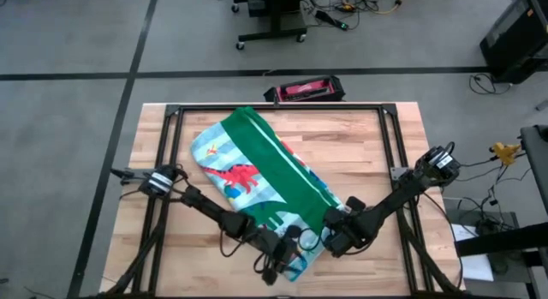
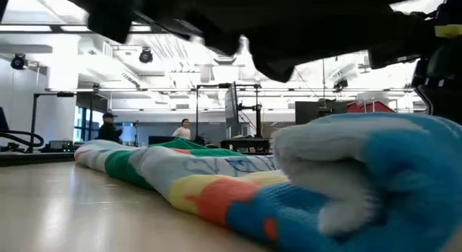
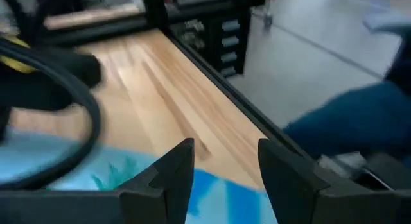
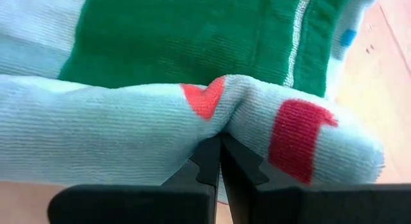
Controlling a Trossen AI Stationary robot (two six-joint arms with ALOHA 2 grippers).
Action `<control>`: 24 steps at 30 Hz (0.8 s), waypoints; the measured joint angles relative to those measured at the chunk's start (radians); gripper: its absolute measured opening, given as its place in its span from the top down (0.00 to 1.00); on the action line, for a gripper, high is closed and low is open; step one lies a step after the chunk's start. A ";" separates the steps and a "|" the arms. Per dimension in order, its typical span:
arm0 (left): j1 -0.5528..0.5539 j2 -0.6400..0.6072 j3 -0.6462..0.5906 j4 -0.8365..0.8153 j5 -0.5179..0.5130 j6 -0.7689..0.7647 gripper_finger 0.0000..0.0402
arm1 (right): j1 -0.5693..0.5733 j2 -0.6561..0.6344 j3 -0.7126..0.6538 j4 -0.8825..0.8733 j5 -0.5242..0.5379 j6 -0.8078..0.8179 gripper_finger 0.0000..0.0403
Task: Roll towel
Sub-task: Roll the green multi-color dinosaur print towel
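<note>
Rolled near end of the towel (image 2: 361, 172), bulging closest to the low camera; the rest runs diagonally toward the table's (image 1: 360, 145) far side. Right gripper (image 4: 219, 161) pinches this fold tight. Left gripper (image 3: 225, 172), just beside it, stands parted and empty. Best practice, judged: advance both ends evenly, keeping the roll tight.

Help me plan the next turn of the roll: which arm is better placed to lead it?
Probably the right: the right pincer is shut on the towel, pinching its rolled end. The left pincer is open beside it, gripping nothing.
</note>
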 joint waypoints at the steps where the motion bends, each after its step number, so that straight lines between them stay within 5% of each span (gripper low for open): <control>1: 0.009 0.011 0.000 0.014 0.011 0.009 0.61 | 0.000 0.000 0.000 0.001 0.000 0.002 1.00; 9: 0.080 0.038 0.006 0.103 0.099 0.056 0.61 | -0.003 0.000 -0.002 0.013 -0.001 0.006 1.00; 16: 0.102 0.145 0.129 0.095 0.204 0.034 0.61 | -0.003 0.000 -0.002 0.022 -0.003 0.015 1.00; 24: 0.111 0.190 0.185 0.011 0.172 0.081 0.61 | -0.003 0.000 -0.003 0.028 -0.008 0.027 1.00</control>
